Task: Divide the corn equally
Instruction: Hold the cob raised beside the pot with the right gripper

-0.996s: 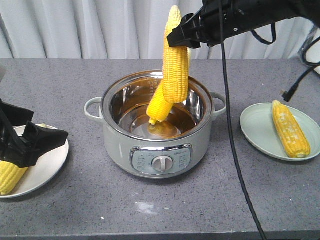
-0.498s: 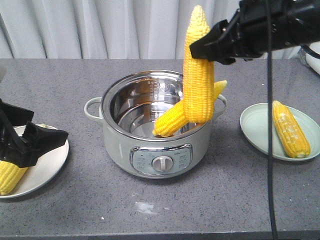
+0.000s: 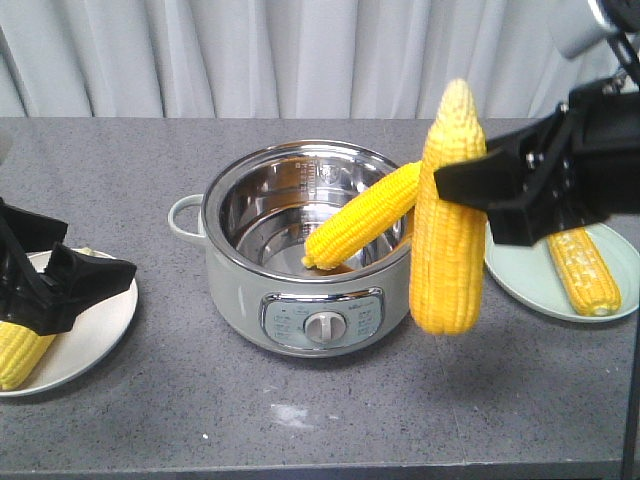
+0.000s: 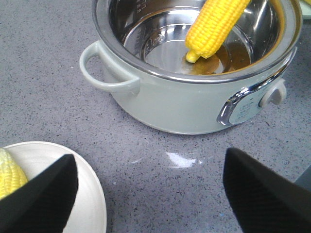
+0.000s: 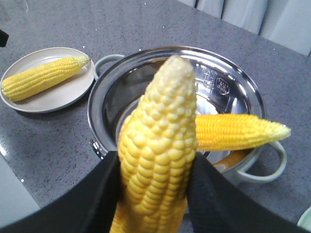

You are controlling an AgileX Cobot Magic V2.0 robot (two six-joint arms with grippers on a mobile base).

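Grey countertop | pot: one corn cob leans on its rim | your right gripper: clamped on an upright cob, now shifted off the pot toward the right plate | your left gripper: jaws apart, by the left plate.

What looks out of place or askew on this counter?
One corn cob leans slanted in the pot, its tip poking over the rim. A pale smudge marks the counter in front.
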